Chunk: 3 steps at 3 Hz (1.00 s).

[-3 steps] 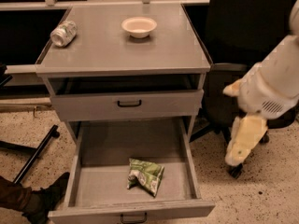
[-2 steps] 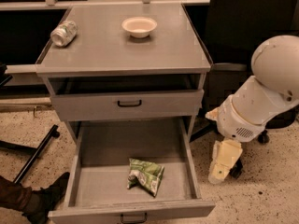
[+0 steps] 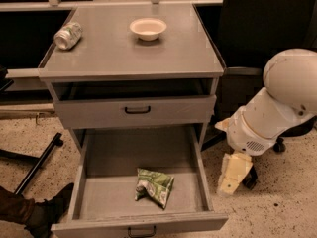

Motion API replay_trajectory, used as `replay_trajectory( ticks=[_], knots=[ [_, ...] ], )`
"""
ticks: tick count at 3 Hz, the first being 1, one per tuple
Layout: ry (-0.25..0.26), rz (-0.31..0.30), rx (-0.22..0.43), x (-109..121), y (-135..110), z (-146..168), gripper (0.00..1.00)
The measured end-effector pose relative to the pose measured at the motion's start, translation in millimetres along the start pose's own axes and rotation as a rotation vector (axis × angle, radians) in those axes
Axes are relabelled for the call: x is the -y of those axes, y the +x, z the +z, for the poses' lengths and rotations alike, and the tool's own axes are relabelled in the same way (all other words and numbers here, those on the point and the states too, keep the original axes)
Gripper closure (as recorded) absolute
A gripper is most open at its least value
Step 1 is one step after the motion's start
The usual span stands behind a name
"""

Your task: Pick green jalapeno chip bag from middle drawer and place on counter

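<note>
The bag (image 3: 154, 186) is seen in the drawer (image 3: 109, 195), the gripper (image 3: 232, 176) held beside it, its jaws open.

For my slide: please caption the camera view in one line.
Gripper hangs beside the open middle drawer; green jalapeno chip bag lies inside, not yet on the counter.
</note>
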State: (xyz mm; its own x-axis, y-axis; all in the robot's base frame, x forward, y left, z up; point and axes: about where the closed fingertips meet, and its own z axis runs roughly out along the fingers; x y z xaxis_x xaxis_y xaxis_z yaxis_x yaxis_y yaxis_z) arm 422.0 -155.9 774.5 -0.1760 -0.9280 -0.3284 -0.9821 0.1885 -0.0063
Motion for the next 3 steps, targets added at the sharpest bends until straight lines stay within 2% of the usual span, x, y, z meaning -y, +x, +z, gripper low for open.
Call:
replay_trajectory(
  ticks=[1, 2, 3],
  knots=[
    [-0.027, -0.050, 0.103, 3.2, -21.9, 55.9, 0.00],
    [-0.024, -0.116, 0.227, 11.2, -60.1, 113.8, 0.00],
    [0.014, -0.115, 0.245, 21.6, -65.8, 117.0, 0.00]
  ],
)
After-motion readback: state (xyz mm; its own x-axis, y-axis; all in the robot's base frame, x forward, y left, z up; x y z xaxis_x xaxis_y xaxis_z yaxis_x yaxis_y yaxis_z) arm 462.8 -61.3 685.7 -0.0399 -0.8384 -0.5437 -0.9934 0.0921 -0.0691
